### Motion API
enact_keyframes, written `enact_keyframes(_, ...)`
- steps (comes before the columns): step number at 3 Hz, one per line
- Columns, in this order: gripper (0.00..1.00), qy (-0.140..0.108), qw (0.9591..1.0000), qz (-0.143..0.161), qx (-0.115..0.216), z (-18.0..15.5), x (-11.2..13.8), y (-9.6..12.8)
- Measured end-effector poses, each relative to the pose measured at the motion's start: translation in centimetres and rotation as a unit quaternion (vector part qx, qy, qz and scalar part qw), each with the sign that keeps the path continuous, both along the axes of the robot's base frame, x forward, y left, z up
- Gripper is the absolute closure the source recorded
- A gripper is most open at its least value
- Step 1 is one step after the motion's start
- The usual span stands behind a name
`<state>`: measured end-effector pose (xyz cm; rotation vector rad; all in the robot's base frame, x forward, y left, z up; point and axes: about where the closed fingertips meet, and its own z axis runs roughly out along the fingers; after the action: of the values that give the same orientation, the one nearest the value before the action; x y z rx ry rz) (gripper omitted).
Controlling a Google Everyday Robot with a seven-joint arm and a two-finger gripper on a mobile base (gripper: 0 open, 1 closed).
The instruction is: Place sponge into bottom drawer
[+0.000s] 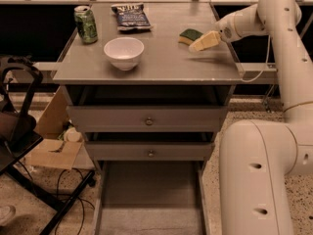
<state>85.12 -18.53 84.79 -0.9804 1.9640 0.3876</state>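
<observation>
Tool [203,42] low at the right of my grey tabletop [161,58], I cannot tell how open, small yellow-and-green foam sponge [190,34] lying just beside its tip, shallow grey bottom drawer [149,199] pulled open below.

Claw [200,45] over tabletop [161,65] right side, just beside sponge [190,34]; bottom drawer [151,202] stands open.

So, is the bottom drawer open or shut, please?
Open: the bottom drawer is pulled out, floor showing, below the shut upper drawers. The gripper is beside the sponge over the tabletop.
</observation>
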Motion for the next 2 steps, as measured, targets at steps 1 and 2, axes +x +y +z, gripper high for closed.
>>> enact_keyframes(1, 0.19, 0.019, 0.9998, -0.007, 0.003, -1.6, 0.4, 0.4)
enact_keyframes(2, 0.43, 0.044, 0.9990, 0.006, 0.008, -3.4, 0.0, 1.3)
